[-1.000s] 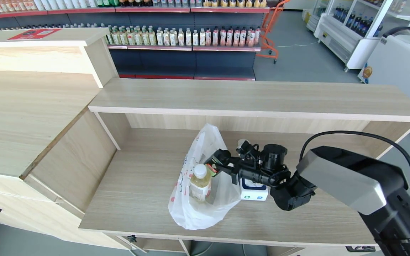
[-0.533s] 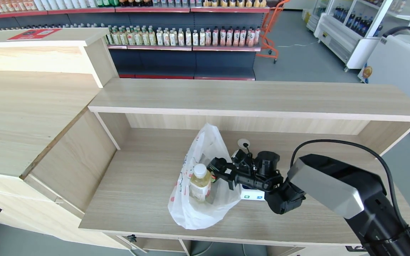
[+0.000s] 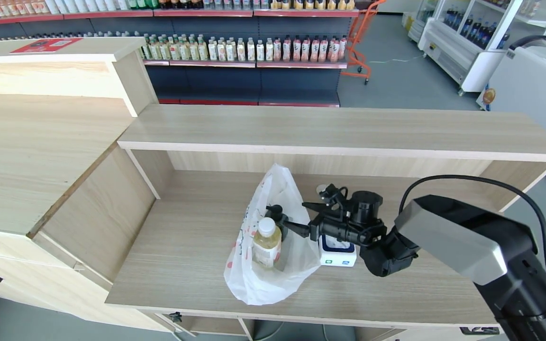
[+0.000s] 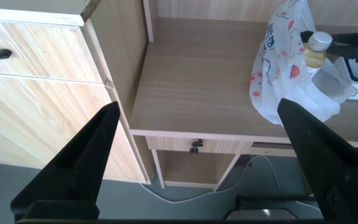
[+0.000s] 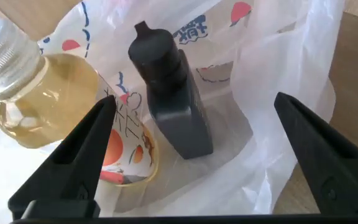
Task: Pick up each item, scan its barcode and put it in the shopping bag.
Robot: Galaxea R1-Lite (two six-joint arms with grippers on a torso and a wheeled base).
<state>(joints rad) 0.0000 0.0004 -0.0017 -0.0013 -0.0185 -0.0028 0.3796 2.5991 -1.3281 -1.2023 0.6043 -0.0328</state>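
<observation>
Shopping bag (image 3: pixel 259 279), white plastic with red and blue print, sits at the centre of the head view on the lower wooden counter (image 3: pixel 183 255), mouth open upward. Inside it a drink bottle (image 3: pixel 267 244) with pale yellow liquid and a white cap stands upright toward the left side of the bag. A black bottle (image 3: pixel 274 210) stands just behind it, also inside the bag; its lower part is hidden there by plastic and the other bottle.

Right gripper (image 3: pixel 294 214) comes in from the lower right of the frame and hangs over the bag's mouth. Its jaws are spread wide and hold nothing. In the right wrist view the black bottle stands between the two fingers, touching neither, with the yellow drink bottle beside it.

Scanner (image 3: pixel 337 258), a small white box with a blue face, stands on the counter just right of the bag, partly under the right arm.

Left gripper (image 4: pixel 197 109) is off the counter, in front of its near edge. Its jaws are wide apart and empty. Its view takes in drawers (image 4: pixel 30 68) with black handles at the left and the bag at the upper right.

Shelves (image 3: pixel 244 49) of bottled drinks run across the top of the head view.
</observation>
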